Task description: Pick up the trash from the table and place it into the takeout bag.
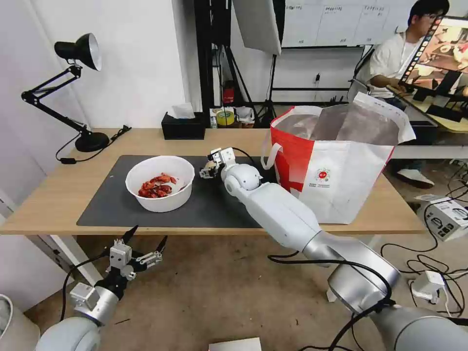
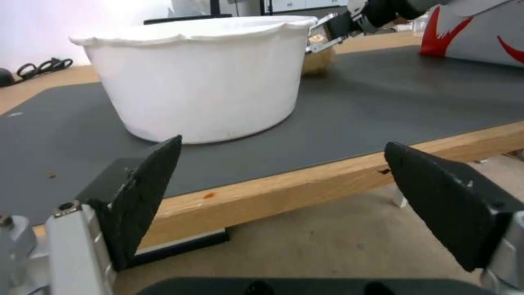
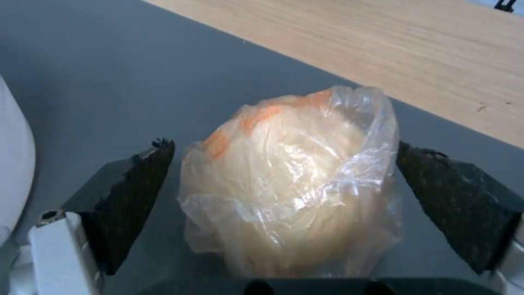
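Mat (image 1: 97,204) on table (image 1: 44,204): right gripper (image 3: 284,180) jaws released around wrapped ball (image 3: 289,184); left gripper (image 1: 146,246) jaws released.

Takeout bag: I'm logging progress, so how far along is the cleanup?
Done: cannot tell; the bag's contents are hidden. In hand: the open right end effector straddles the wrapped ball, not yet gripped. Left: the bowl of shells on the mat.

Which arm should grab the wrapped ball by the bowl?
Right. The right gripper is open with the wrapped ball between its fingers on the mat. The left gripper is held open in front of the table edge.
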Tool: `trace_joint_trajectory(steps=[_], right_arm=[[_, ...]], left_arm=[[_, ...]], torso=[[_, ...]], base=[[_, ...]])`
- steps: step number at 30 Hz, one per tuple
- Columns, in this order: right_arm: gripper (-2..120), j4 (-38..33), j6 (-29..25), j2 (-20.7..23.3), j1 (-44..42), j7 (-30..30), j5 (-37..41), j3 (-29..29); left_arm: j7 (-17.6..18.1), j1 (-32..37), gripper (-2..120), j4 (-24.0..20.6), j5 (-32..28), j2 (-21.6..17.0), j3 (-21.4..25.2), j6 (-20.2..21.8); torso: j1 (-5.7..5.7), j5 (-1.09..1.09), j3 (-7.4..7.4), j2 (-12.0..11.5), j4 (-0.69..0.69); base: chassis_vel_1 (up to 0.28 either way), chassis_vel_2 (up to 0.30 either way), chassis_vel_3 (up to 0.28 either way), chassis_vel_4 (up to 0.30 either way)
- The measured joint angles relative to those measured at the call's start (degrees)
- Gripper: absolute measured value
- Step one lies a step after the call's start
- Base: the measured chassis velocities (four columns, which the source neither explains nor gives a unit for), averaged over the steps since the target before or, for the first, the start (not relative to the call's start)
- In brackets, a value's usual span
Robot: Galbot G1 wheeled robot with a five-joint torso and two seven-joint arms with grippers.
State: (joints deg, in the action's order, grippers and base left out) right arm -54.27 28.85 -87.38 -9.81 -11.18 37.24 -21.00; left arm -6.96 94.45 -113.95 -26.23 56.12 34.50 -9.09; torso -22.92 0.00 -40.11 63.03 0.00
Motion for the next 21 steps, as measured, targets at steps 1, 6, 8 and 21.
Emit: trace_joint_trajectory(steps=[1, 6, 8, 21], right_arm=[[100, 0.45, -0.03, -0.20, 0.14, 0.25, -0.20, 0.00], [100, 1.66, -0.11, -0.75, 0.51, 0.71, -0.80, 0.18], [100, 2.52, -0.15, -0.96, 0.67, 0.95, -1.12, 0.23], [95, 4.54, -0.12, -1.66, 1.08, 2.44, -1.59, 0.40]], left_arm=[[0.00, 0.06, 100, 0.00, 0.00, 0.04, 0.05, -0.02], [-0.01, 0.11, 100, 0.00, 0.00, 0.16, 0.07, -0.11], [-0.02, 0.13, 100, -0.04, 0.00, 0.25, 0.07, -0.14], [-0.04, 0.03, 100, -0.07, -0.04, 0.37, -0.05, -0.32]], torso=[[0.00, 0.00, 0.00, 0.00, 0.00], [0.00, 0.00, 0.00, 0.00, 0.00], [0.00, 0.00, 0.00, 0.00, 0.00], [0.00, 0.00, 0.00, 0.00, 0.00]], base=[[0.000, 0.000, 0.000, 0.000], [0.000, 0.000, 0.000, 0.000], [0.000, 0.000, 0.000, 0.000], [0.000, 0.000, 0.000, 0.000]])
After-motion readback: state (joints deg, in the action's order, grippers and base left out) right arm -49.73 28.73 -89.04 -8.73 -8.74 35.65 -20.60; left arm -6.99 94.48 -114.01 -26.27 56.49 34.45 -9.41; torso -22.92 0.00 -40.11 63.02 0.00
